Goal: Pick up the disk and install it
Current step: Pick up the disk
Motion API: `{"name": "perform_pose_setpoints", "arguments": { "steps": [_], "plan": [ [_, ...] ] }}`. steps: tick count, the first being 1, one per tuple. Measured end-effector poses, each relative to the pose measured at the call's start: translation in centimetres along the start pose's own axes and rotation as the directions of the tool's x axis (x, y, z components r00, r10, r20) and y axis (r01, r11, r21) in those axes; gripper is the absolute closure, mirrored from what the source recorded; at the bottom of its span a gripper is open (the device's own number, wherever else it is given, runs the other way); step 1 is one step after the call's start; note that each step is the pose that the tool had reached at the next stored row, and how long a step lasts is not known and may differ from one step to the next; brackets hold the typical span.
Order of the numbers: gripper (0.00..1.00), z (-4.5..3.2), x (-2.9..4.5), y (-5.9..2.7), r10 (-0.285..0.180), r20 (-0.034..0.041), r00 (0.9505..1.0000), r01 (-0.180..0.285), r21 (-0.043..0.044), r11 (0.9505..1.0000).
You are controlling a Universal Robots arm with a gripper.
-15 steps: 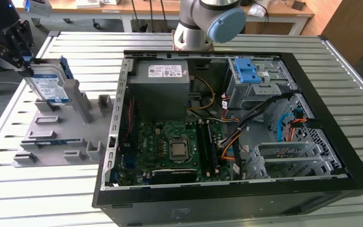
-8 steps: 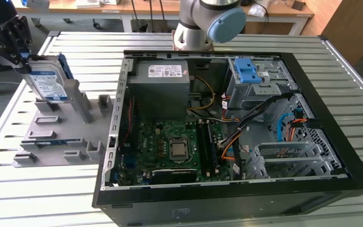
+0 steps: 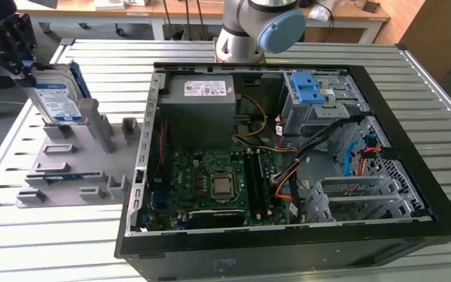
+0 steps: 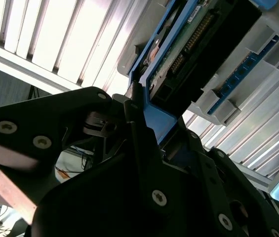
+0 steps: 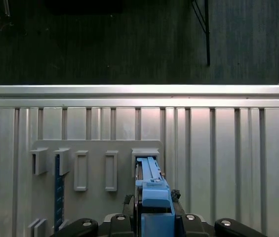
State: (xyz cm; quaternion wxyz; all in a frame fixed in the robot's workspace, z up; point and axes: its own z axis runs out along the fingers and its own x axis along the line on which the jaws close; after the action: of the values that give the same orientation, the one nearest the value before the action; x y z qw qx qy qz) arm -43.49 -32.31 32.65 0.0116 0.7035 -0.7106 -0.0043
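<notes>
The disk, silver with a white-and-blue label and a blue carrier frame, stands on edge at the far end of the grey fixture, on the exterior view's left. My black gripper is at its upper end, shut on the blue frame. In the first wrist view the frame's blue edge runs from between my fingers toward a fixture slot. The second wrist view shows the disk's circuit-board side and the blue frame clamped in the gripper. Whether the disk rests in the slot or hangs just above it, I cannot tell.
The open black computer case lies on the slatted metal table, holding a grey power-supply box, a motherboard and a drive cage with a blue latch. Another blue part sits lower in the fixture. The arm's base stands behind the case.
</notes>
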Motion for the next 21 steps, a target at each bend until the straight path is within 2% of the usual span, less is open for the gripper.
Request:
{"name": "perform_pose_setpoints", "arguments": {
  "steps": [21],
  "plan": [
    [0.64, -2.49, 0.03, 0.05, 0.0, 0.0, 1.0, 0.0, 0.0003, 1.0]
  ]
}}
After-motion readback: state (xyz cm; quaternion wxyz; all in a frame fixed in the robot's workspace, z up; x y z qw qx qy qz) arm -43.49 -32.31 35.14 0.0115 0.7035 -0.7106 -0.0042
